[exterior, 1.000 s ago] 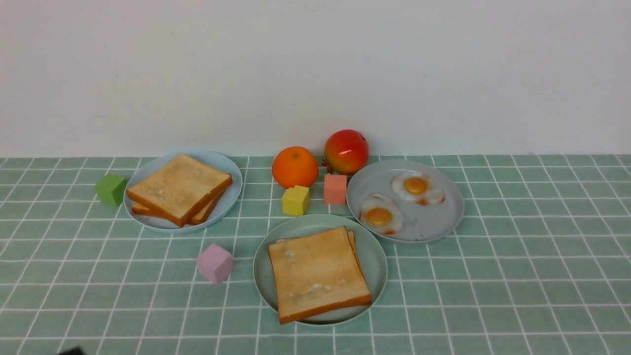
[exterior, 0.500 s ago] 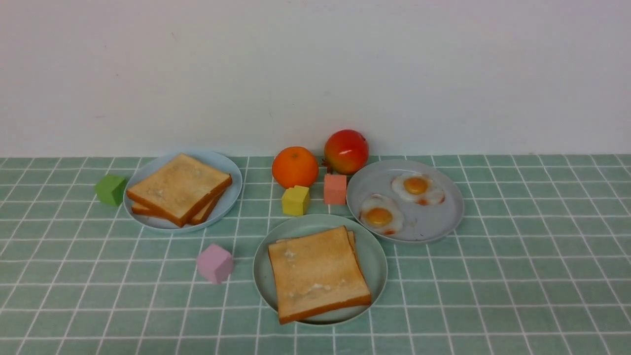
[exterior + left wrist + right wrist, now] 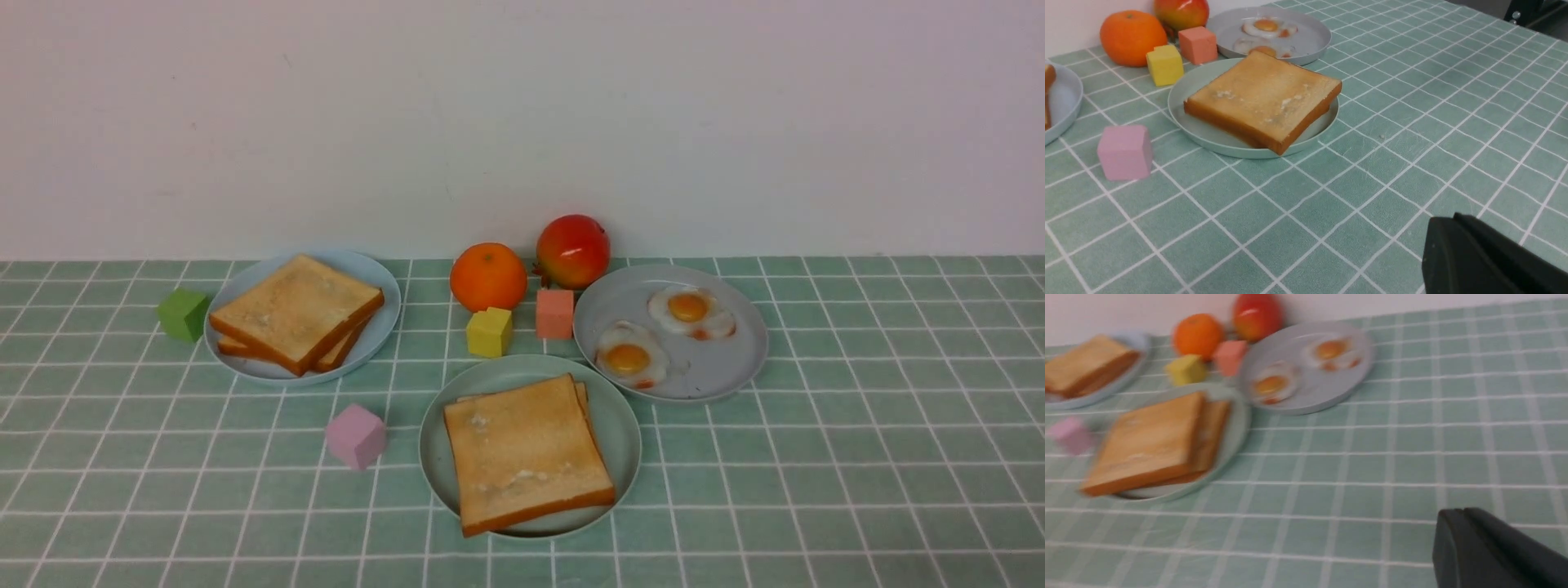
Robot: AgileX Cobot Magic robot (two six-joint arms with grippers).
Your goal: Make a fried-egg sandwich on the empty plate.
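Mint-green plate: the round, shallow-rimmed mint-green plate (image 3: 620, 425) sits at the near centre of the green checked tablecloth (image 3: 857, 457), nearer the robot than the other two plates.
Sandwich: two square golden-brown toast slices (image 3: 526, 453) lie stacked on the mint-green plate, the upper slice shifted a little so an edge of the lower one shows along its right side; the near corner of the stack reaches the plate's rim. The egg between the slices, if there is one, cannot be seen from any view.
Grey plate: a round grey plate (image 3: 718, 376) lies just behind and to the right of the mint-green plate, and carries two glossy white fried eggs with orange yolks (image 3: 630, 361), side by side and apart.
Pale blue plate: a round pale blue plate (image 3: 375, 282) on the left holds two more toast slices (image 3: 295, 312), stacked and slightly askew.
Fruit: a round orange (image 3: 488, 276) and a red apple-like fruit (image 3: 573, 250) stand by the wall, between the two rear plates.
Blocks: a yellow cube (image 3: 490, 331) and a salmon-pink cube (image 3: 555, 313) sit in front of the fruit; a pink cube (image 3: 356, 435) lies left of the mint-green plate; a green cube (image 3: 184, 314) is just left of the pale blue plate.
Left gripper: the black left gripper (image 3: 1457, 249) shows only in its wrist view, fingers pressed together, empty, well clear of the plates.
Right gripper: the black right gripper (image 3: 1466, 543) appears likewise in its blurred wrist view, jaws together and holding nothing.
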